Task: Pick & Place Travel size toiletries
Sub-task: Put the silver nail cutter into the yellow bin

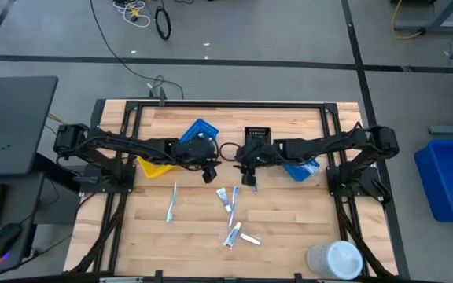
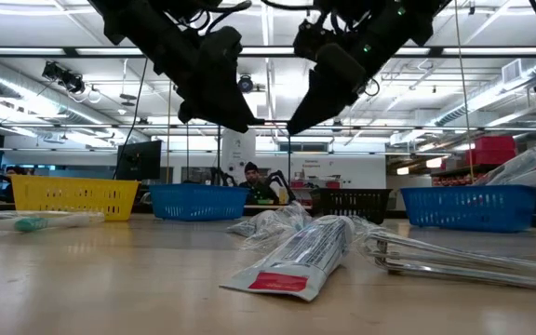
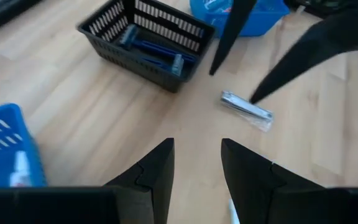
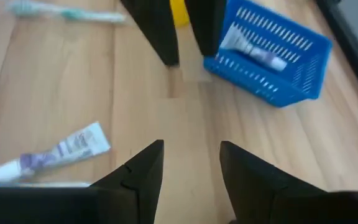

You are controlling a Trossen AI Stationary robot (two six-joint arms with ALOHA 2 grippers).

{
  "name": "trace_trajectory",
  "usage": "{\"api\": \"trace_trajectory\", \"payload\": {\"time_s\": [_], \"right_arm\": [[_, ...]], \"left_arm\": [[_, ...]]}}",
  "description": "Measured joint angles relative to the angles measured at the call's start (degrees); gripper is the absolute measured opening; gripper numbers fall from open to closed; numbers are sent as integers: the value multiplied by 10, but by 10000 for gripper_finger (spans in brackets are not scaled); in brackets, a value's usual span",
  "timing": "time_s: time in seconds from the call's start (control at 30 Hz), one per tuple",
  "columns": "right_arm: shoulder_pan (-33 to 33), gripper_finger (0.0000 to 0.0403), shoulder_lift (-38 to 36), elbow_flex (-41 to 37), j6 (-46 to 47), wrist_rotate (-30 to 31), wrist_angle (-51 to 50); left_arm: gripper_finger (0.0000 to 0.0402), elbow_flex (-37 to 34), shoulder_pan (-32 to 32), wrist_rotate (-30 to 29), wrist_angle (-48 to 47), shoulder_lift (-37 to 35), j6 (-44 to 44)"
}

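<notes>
Overhead, both grippers hang mid-worktop, facing each other: left gripper (image 1: 208,174) and right gripper (image 1: 249,180), each with fingers parted and holding nothing. Loose toiletries (image 1: 228,198) lie just toward 6 o'clock of them; a toothbrush (image 1: 171,202) lies at 7 o'clock on the worktop (image 1: 289,228).

Toiletries (image 1: 228,211) flat on wood — tubes, toothbrush (image 1: 171,202), perhaps wrapped.
</notes>
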Motion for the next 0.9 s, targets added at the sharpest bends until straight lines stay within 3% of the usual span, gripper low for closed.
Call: {"api": "trace_trajectory", "payload": {"time_s": [0.23, 0.5, 0.73, 0.9], "right_arm": [[0, 167, 0, -47, 15, 0, -14], [-2, 166, 0, -103, -13, -1, 69], [8, 169, -2, -103, 59, 13, 16], [28, 176, -2, -28, 117, 21, -114]], "left_arm": [[139, 0, -34, 0, 0, 0, -23], [139, 0, -81, 0, 0, 0, 4], [139, 0, -112, -34, 15, 0, -22], [139, 0, -118, -81, 15, 0, -23]]}}
